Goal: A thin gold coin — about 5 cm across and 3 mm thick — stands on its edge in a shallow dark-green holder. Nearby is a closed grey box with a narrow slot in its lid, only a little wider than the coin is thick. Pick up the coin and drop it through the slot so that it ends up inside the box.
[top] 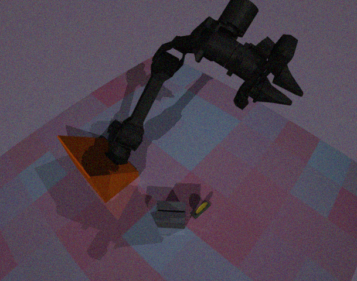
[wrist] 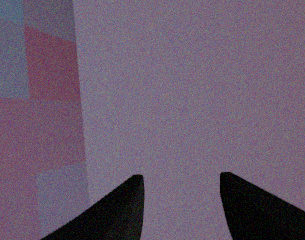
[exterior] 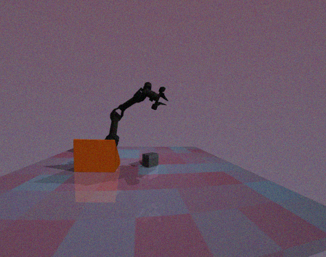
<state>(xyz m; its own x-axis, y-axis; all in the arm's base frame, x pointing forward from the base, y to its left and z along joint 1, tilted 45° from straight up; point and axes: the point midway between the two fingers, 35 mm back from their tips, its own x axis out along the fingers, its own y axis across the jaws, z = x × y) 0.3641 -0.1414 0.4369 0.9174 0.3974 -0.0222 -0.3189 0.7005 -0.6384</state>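
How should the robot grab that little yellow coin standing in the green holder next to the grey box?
From above, I'd guess. The coin stands on edge in the green holder, so its top rim is free. The gripper, open and empty, should pinch the two flat faces, fingers either side, clear of the grey box.
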